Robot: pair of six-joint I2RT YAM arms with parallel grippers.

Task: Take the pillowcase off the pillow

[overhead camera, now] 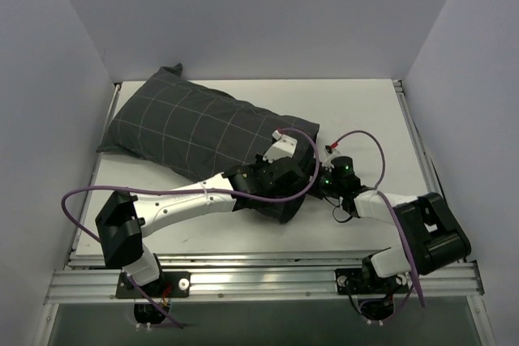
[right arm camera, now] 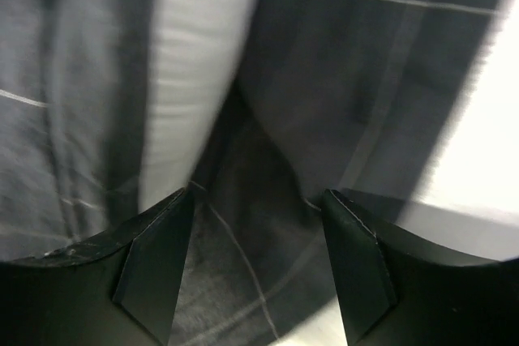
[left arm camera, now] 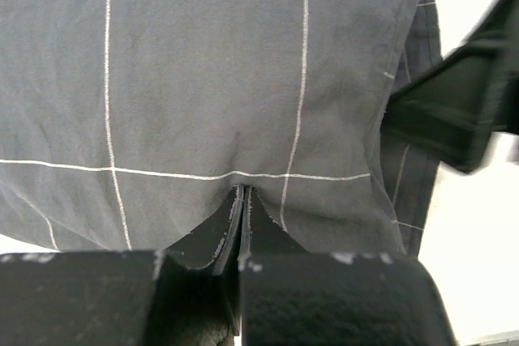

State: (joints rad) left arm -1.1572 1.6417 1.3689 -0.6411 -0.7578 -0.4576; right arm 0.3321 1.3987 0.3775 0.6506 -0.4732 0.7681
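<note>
The dark checked pillowcase (overhead camera: 186, 123) lies slanted from the far left to the table's middle, still wrapped round the pillow. My left gripper (overhead camera: 288, 180) is at its near right end; in the left wrist view its jaws (left arm camera: 244, 190) are shut and pinch a pucker of the cloth (left arm camera: 203, 79). My right gripper (overhead camera: 318, 185) is just right of it, at the same end, and shows blurred in the left wrist view (left arm camera: 454, 111). Its jaws (right arm camera: 258, 196) are open with checked cloth (right arm camera: 365, 62) between them. A strip of the white pillow (right arm camera: 199, 62) shows at the opening.
The white table (overhead camera: 357, 111) has grey walls on the left, back and right. Purple cables (overhead camera: 365, 139) loop over both arms. An aluminium rail (overhead camera: 259, 281) runs along the near edge at the arm bases.
</note>
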